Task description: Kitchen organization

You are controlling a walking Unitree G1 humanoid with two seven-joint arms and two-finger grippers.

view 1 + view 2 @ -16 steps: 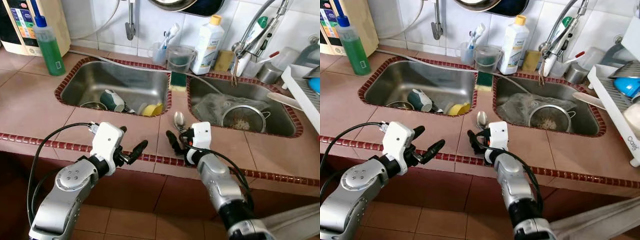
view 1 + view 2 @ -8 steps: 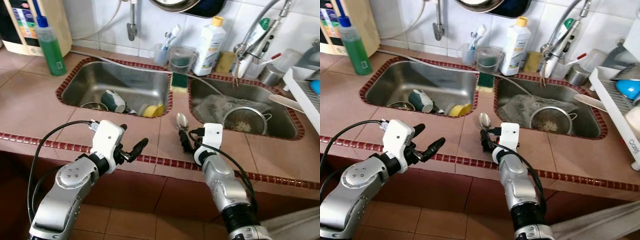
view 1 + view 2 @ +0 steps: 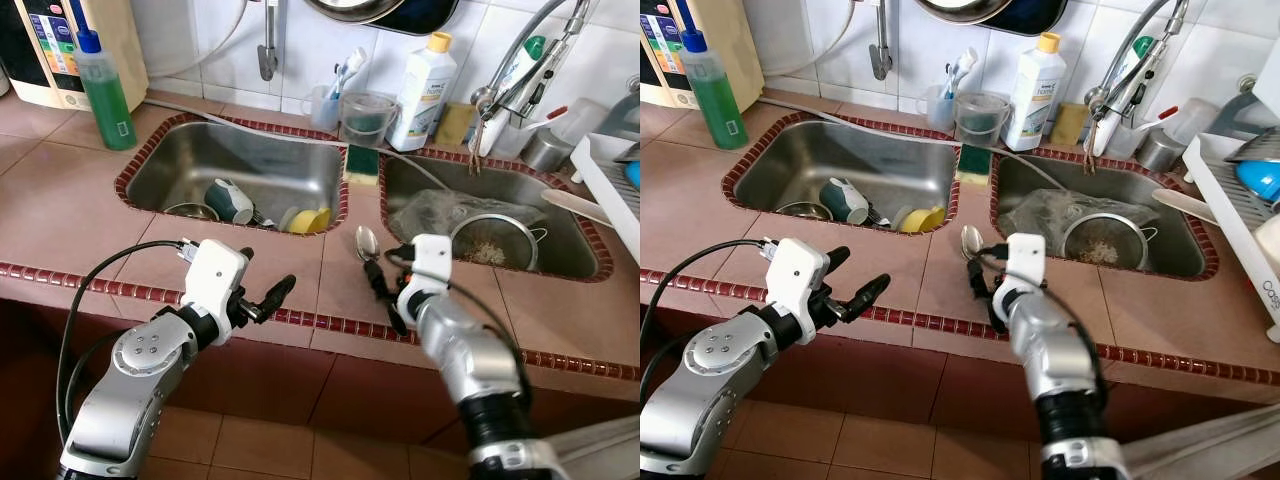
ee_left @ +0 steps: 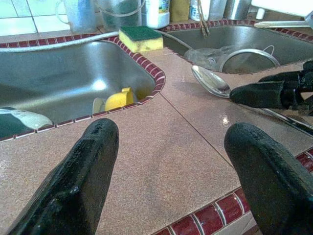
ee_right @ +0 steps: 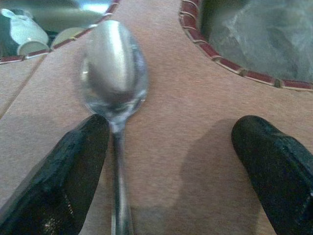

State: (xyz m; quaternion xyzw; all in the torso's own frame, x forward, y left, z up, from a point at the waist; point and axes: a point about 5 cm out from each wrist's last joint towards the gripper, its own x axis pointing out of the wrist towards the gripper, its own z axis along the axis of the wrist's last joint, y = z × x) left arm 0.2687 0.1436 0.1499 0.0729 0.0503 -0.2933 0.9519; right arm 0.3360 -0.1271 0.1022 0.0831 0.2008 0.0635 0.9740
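Reaching: my right gripper (image 5: 171, 171) has advanced to the spoon (image 5: 115, 73)
Jaws: apart, one finger beside spoon's neck
Left gripper (image 4: 171, 171): apart, idle left of spoon
Meaning: grasp likely next

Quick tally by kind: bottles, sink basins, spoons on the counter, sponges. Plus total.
Bottles: 3, green soap bottle, white bottle with yellow cap and white bottle with green cap
Sink basins: 2, left basin and right basin
Spoons on the counter: 1, spoon, between the right gripper's open fingers
Sponges: 1, green-and-yellow sponge
Total: 7
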